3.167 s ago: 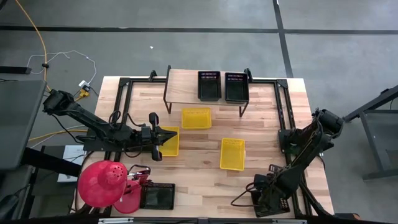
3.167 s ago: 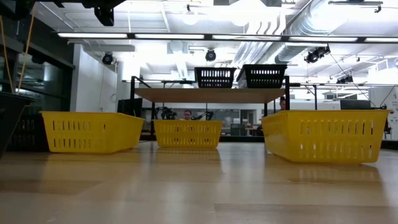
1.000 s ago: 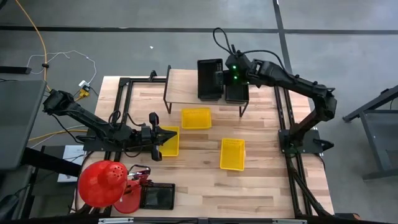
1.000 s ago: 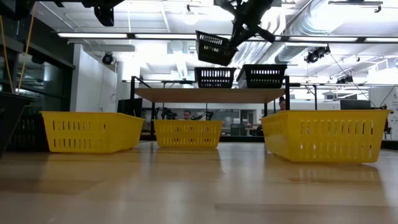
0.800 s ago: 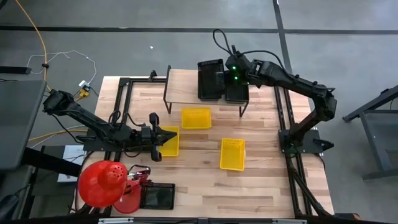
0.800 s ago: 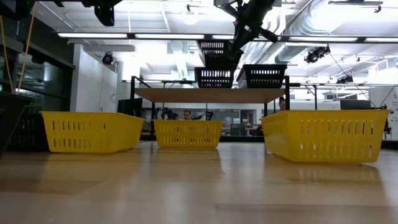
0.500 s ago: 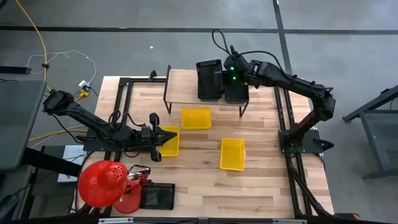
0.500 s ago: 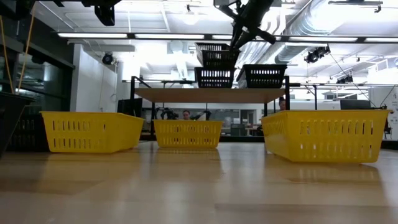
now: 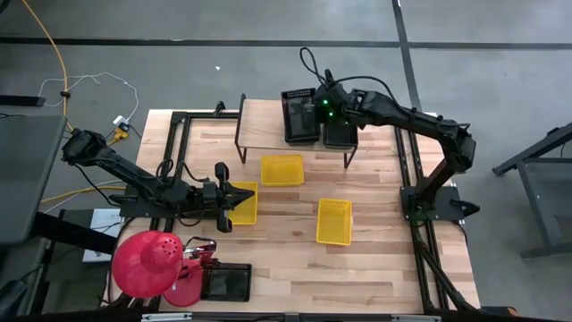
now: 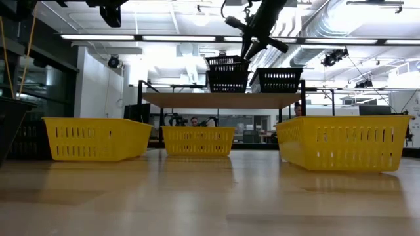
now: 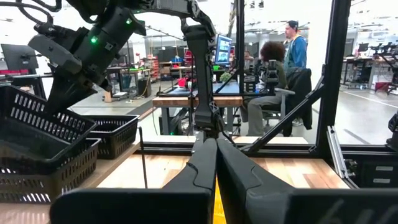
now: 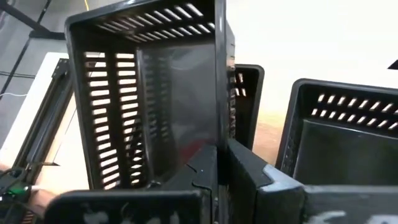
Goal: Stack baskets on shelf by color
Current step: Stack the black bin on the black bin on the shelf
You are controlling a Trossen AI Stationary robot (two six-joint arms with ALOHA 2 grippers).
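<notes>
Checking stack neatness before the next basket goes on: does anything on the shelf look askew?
Yes. The black basket held by the right gripper sits tilted in the left black basket on the shelf, not nested flat. The other black basket sits level.

Red lamp (image 9: 147,262), seated person (image 11: 268,81)

Robotics lab / open workshop floor. Wooden table (image 9: 295,268) w/ black metal frame on grey concrete. Behind it: exposed ceiling ducts (image 10: 308,33), strip lights, more workbenches w/ monitors (image 11: 222,48), and people (image 11: 297,46) at desks. Yellow cable (image 9: 55,54) across floor.
</notes>
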